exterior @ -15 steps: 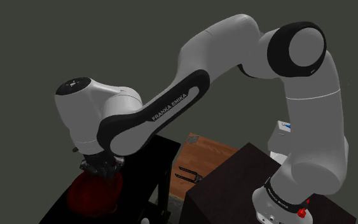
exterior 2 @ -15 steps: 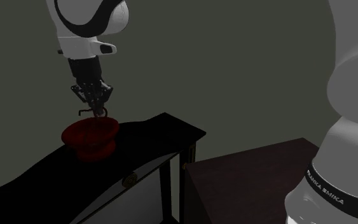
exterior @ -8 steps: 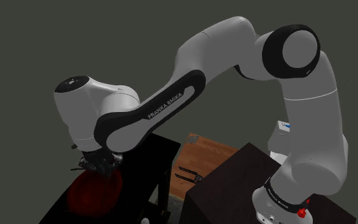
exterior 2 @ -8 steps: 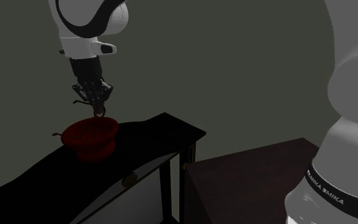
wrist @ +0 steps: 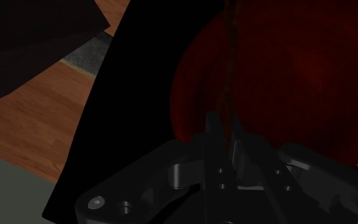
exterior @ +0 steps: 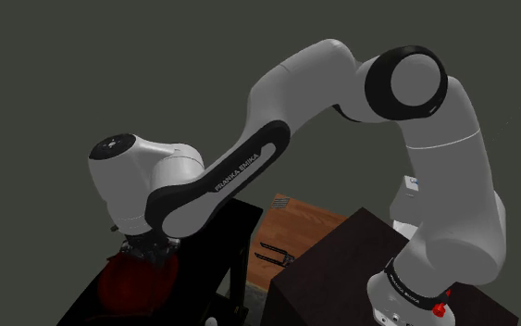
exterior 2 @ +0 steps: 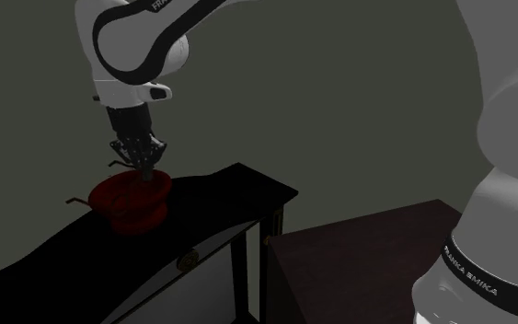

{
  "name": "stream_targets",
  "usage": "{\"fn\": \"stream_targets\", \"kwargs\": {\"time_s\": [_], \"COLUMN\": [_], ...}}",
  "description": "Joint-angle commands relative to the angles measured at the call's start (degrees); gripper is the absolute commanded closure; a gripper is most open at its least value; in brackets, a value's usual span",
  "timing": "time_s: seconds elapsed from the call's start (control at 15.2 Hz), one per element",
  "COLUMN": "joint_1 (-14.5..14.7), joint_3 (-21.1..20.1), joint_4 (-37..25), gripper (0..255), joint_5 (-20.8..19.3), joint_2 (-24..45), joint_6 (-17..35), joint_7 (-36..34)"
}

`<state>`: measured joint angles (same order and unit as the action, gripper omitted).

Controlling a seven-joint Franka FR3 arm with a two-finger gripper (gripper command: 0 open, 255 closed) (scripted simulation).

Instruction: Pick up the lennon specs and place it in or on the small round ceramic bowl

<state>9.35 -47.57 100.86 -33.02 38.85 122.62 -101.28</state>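
Gripper (exterior 2: 143,164) nearly closed — pinching thin frame of specs (wrist: 227,57), just over red bowl (exterior 2: 135,206).

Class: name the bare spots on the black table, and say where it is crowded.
Bare: the black tabletop from the red bowl to the corner nearest the stand. Crowded: at the bowl, where the tool grips the specs.

Bowl (exterior 2: 135,195): smooth, dull red, faint sheen. Table (exterior 2: 229,198): flat black, matt. Floor (wrist: 44,121): wood planks w/ grain. Arm (exterior: 341,79): smooth white shell, satin. Gripper (wrist: 224,127): matt black. Specs (wrist: 229,57): thin dark wire.
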Motion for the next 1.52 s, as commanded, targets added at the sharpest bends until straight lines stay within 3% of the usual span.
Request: {"fn": "stream_targets", "kwargs": {"time_s": [0.0, 0.53, 0.59, 0.92, 1.19, 1.45], "joint_1": [0.4, 0.4, 0.4, 0.4, -1.3, -1.3], "joint_3": [0.6, 0.6, 0.6, 0.6, -2.3, -2.3], "joint_4": [0.2, 0.2, 0.2, 0.2, -1.5, -1.5], "gripper": [255, 255, 0, 0, 0, 0], "joint_5": [-0.7, -0.7, -0.7, -0.7, 2.7, 2.7], "joint_2": [0.8, 0.8, 0.8, 0.8, -2.9, -2.9], "joint_6": [0.9, 0.9, 0.9, 0.9, -3.9, -3.9], "joint_7": [-0.4, -0.4, -0.4, -0.4, 1.5, 1.5]}}
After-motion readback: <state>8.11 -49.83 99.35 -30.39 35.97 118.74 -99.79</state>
